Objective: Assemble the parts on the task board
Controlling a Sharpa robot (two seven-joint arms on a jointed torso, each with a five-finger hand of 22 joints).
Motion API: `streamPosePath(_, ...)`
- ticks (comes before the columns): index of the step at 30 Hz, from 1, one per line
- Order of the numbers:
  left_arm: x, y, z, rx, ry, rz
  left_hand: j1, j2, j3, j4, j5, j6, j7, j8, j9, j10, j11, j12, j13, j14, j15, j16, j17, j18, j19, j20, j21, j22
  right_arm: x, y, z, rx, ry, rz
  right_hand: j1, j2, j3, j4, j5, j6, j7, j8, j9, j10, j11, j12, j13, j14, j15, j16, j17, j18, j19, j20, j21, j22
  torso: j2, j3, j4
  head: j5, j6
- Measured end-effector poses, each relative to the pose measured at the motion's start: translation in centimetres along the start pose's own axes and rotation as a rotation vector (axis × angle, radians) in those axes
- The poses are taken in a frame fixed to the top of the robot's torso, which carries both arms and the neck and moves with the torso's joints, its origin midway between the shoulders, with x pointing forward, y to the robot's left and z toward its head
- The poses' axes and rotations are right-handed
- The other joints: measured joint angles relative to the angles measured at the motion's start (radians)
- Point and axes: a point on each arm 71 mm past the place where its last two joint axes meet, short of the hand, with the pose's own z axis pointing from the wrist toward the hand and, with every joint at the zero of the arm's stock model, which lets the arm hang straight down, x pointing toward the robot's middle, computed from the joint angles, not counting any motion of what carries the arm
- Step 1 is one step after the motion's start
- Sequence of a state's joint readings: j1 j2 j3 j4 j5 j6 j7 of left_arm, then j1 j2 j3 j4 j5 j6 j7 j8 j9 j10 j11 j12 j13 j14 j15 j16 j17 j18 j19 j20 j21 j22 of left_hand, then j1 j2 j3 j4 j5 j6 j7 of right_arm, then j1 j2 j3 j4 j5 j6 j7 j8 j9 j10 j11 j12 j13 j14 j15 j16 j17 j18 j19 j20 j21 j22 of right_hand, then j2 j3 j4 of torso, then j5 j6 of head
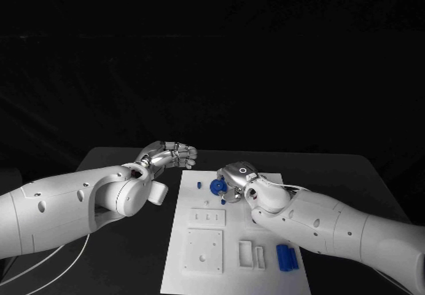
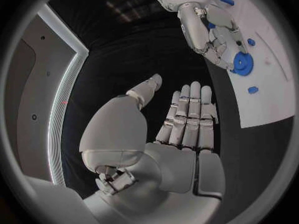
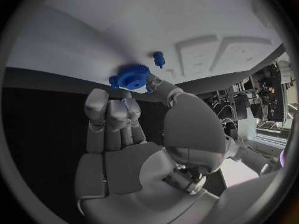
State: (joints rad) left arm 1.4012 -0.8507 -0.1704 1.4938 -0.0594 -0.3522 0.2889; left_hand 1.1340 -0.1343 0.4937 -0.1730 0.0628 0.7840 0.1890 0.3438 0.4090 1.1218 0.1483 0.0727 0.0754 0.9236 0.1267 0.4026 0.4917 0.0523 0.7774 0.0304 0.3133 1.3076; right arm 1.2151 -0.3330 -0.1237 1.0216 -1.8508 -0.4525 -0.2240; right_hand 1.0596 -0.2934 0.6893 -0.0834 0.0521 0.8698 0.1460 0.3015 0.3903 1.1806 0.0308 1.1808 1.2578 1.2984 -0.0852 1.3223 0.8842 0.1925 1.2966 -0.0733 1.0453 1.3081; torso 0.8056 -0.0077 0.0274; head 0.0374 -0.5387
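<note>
One blue toothed gear [image 3: 132, 75] | right hand [image 1: 236, 180] fingers [image 3: 107, 115] pinch it | left hand [image 2: 187, 122] fingers straight, empty

Robot lab: black table [image 1: 372, 169], white task board [image 1: 199, 270], dark backdrop

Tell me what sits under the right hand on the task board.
Under the right hand a blue gear sits on the task board, with the fingertips at its rim. What the gear sits on is hidden beneath it.
</note>
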Motion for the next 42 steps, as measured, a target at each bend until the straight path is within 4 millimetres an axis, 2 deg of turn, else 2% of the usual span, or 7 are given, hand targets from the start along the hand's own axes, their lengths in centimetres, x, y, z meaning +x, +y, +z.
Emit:
streamPosePath(3,0.0,0.0,0.0,0.0,0.0,0.0,0.0,0.0,0.0,0.0,0.0,0.0,0.0,0.0,0.0,0.0,0.0,0.0,0.0,0.0,0.0,0.0,0.0,0.0,0.0,0.0,0.0,0.0,0.0,0.0,0.0,0.001,0.007,0.011,-0.007,0.005,-0.007,0.007,0.0,0.003,-0.003,0.0,0.001,0.0,0.0,0.0,0.0,0.0,0.0,0.0,0.001,0.0,0.0,0.0,0.0,0.0,0.0,0.0,-0.0006,0.0,0.0)
streamPosePath(12,0.1,0.0,0.0,0.0,0.001,0.0,-0.016,0.003,0.0,0.0,0.0,0.0,0.0,0.0,-0.001,0.0,0.0,0.0,-0.001,0.0,0.0,-0.004,0.003,-0.001,0.0,0.0,0.0,0.0,0.0,-0.1,0.1,0.014,0.025,0.033,-0.063,0.012,0.004,0.099,0.0,0.003,-0.003,0.003,0.004,0.004,-0.004,0.007,0.003,0.0,0.0,0.0,0.008,0.0,0.006,-0.005,0.0,0.0,0.0,-0.0001,-0.0011,-0.001,-0.002)
streamPosePath(17,0.0,0.0,0.0,0.0,0.0,0.0,-0.016,0.003,0.0,0.0,0.0,0.0,0.0,0.0,-0.001,0.0,0.0,0.0,-0.001,0.0,0.0,-0.004,0.004,-0.001,0.0,0.0,0.0,0.0,0.0,-0.2,0.1,0.02,0.033,0.041,-0.078,0.012,0.005,0.122,0.0,0.003,-0.003,0.003,0.007,0.004,-0.004,0.007,0.004,0.0,0.0,0.0,0.01,0.0,0.006,-0.006,0.0,0.0,0.0,-0.0004,-0.0005,-0.002,-0.002)
streamPosePath(25,0.0,0.0,0.0,0.0,0.0,0.0,-0.016,0.003,0.002,0.002,0.0,0.0,0.0,0.0,-0.001,0.0,0.0,0.0,-0.001,0.0,0.0,-0.004,0.004,-0.001,0.0,0.0,0.004,0.0,0.4,-0.8,-0.2,0.034,0.056,0.045,-0.078,0.012,0.005,0.128,0.0,0.003,-0.004,0.005,0.006,0.004,-0.004,0.008,0.004,0.0,0.0,0.0,0.011,-0.015,0.003,-0.013,0.0,0.0,0.0,-0.0008,0.0003,-0.003,-0.002)
streamPosePath(34,-0.3,0.0,-0.1,-0.001,-0.006,0.0,-0.016,0.003,0.003,0.003,0.0,0.0,0.0,0.0,-0.001,0.0,0.0,0.0,-0.001,0.0,0.0,-0.004,0.004,-0.002,0.0,0.0,0.004,0.001,0.0,-0.9,-1.2,0.027,0.051,0.068,-0.078,0.012,0.005,0.128,0.0,0.002,-0.006,0.006,0.007,0.004,-0.004,0.008,0.004,0.0,0.0,0.0,0.013,-0.015,0.004,-0.014,0.0,0.0,0.0,-0.0011,-0.0011,-0.001,-0.003)
streamPosePath(38,-0.3,0.0,-0.2,-0.001,-0.005,0.0,-0.016,0.003,0.003,0.003,0.0,0.0,0.0,0.0,-0.001,0.0,0.0,0.0,-0.001,0.0,0.0,-0.004,0.005,0.0,0.0,0.0,0.004,0.001,-0.6,-1.8,-1.6,0.043,0.019,0.09,-0.077,0.011,0.003,0.126,0.0,0.002,-0.007,0.006,0.007,0.004,-0.004,0.008,0.003,0.0,0.0,0.0,0.013,-0.015,0.004,-0.014,0.0,0.0,0.0,-0.001,-0.0016,-0.002,-0.001)
streamPosePath(42,-0.4,0.0,-0.2,-0.001,-0.007,0.0,-0.016,0.003,0.003,0.003,0.0,0.0,0.0,0.0,-0.001,0.0,0.0,0.0,-0.001,0.0,0.0,-0.004,0.005,0.008,0.0,0.0,0.004,0.0,-2.9,-3.2,-2.2,0.056,-0.048,0.155,-0.065,0.0,-0.001,0.113,0.0,0.002,-0.007,0.006,0.007,0.004,-0.004,0.008,-0.001,0.0,0.0,-0.004,0.014,-0.016,0.002,-0.016,0.0,0.0,-0.001,-0.0003,-0.0025,-0.003,0.003)
